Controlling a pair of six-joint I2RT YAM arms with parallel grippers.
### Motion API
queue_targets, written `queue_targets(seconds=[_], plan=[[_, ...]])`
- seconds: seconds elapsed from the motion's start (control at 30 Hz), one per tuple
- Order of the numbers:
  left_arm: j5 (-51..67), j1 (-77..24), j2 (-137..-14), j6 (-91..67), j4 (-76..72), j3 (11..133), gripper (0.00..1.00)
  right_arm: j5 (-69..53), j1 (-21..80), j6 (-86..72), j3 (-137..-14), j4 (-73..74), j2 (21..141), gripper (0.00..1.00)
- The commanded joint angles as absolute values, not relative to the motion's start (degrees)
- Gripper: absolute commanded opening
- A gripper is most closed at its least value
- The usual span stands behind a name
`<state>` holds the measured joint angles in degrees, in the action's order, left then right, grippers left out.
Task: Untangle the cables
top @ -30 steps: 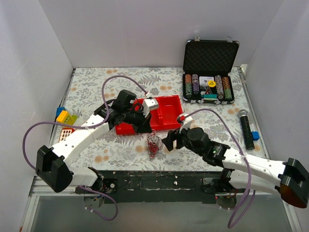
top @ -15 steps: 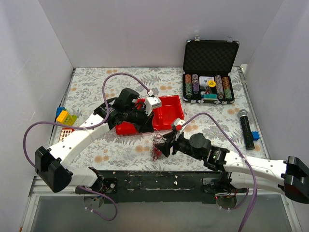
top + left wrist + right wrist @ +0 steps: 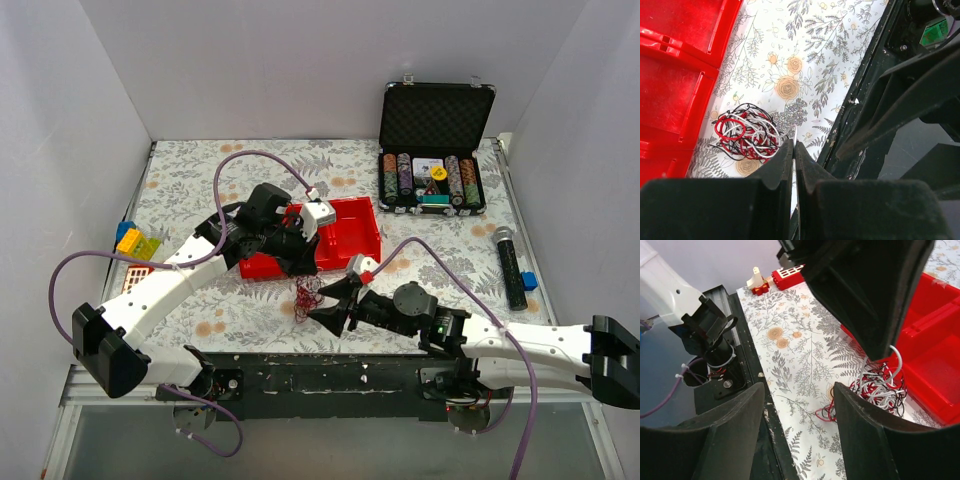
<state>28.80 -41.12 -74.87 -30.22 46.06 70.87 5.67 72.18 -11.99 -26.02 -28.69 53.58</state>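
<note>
The cables point(image 3: 747, 132) hang in a red, black and white tangle above the tabletop point(image 3: 790, 60), close to its near edge and just beside the red tray point(image 3: 675, 95). The left hand point(image 3: 794, 148) is clenched on a white strand of the tangle. The right hand point(image 3: 800, 440) — jaws spread, grasping nothing — hangs just beside the tangle.

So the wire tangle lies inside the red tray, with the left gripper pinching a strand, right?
Not quite: the tangle hangs in the air beside the tray, as the left wrist view shows. The left gripper does pinch a strand.
</note>
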Motion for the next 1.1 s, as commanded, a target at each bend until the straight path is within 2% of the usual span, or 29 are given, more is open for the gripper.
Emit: queue_targets(seconds=[0.0, 0.37, 0.7, 1.07], plan=[[27.51, -41.84, -72.42, -29.36, 46.49, 72.95, 0.0, 5.01, 73.3, -7.75, -28.13, -34.8, 55.54, 0.66], [27.33, -42.1, -70.84, -28.92, 48.16, 73.74, 0.01, 11.77, 73.39, 2.55, -27.24, -44.12, 63.1, 0.67], [30.58, -42.19, -71.1, -30.23, 50.8, 77.43, 0.01, 14.68, 71.81, 1.41, -29.61, -51.85, 71.54, 0.51], [32.07, -42.28, -71.98, -31.02, 53.34, 79.97, 0.01, 16.08, 71.54, 2.81, -32.78, -54.93, 73.91, 0.39]])
